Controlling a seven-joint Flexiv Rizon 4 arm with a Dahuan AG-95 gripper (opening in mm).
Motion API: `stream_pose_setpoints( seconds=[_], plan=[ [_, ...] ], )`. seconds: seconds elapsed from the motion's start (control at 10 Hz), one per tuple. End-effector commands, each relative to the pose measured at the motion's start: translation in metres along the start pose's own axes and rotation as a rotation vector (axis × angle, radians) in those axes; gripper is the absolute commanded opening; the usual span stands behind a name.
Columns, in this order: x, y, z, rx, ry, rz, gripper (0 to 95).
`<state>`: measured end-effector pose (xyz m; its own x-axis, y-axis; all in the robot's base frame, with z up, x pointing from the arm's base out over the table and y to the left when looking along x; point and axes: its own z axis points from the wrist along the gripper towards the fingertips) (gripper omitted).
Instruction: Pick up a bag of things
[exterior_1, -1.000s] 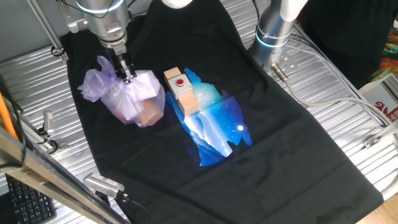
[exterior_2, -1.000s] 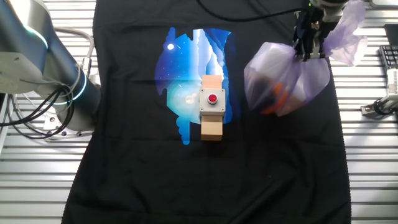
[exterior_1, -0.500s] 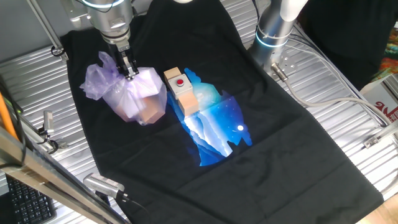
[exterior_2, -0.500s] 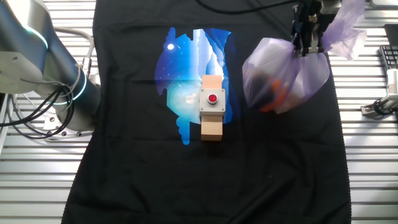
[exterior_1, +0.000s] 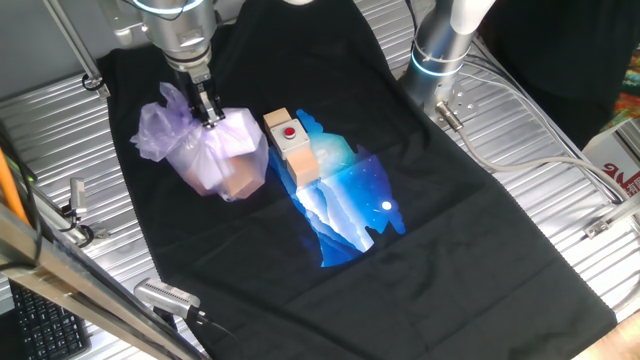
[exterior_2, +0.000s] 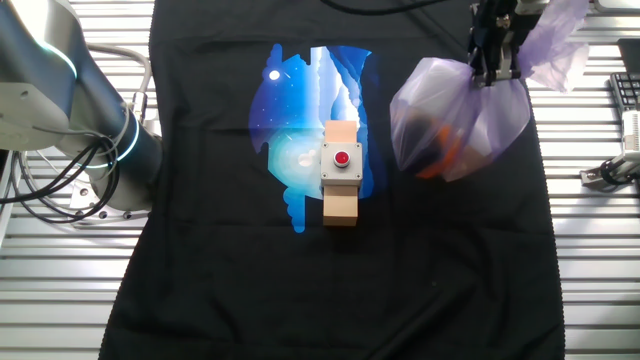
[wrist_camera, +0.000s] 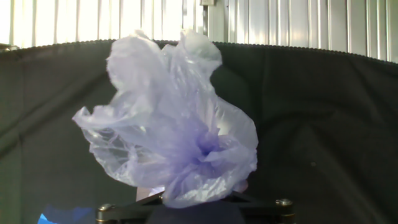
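Note:
The bag of things (exterior_1: 215, 155) is a pale-lilac thin plastic bag with tan and orange blocks showing through it. It is at the left of the black cloth, and at the upper right in the other fixed view (exterior_2: 460, 115). My gripper (exterior_1: 211, 119) is shut on the bag's knotted neck, also seen from the other side (exterior_2: 493, 75). The crinkly top (wrist_camera: 171, 118) fans out and fills the hand view. I cannot tell whether the bag's bottom touches the cloth.
A bare wooden block with a red button (exterior_1: 291, 145) stands just right of the bag on a black cloth with a blue print (exterior_1: 350, 205). A second arm's base (exterior_1: 440, 45) stands at the back right. Ribbed metal table (exterior_1: 560, 200) surrounds the cloth.
The gripper and the bag have risen slightly over the last second. The wooden block has not moved.

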<state>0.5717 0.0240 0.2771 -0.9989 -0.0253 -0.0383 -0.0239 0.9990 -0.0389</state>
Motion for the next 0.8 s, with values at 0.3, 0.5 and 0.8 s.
stream_pose_setpoints(
  seconds=[0.3,0.5,0.8],
  plan=[
    [-0.0005,0.0003,-0.001,-0.002,0.004,0.002,0.0],
    [0.0005,0.0001,-0.0021,-0.005,0.006,-0.003,0.0],
    [0.0008,0.0002,-0.0025,-0.005,0.007,-0.015,0.0]
  ],
)
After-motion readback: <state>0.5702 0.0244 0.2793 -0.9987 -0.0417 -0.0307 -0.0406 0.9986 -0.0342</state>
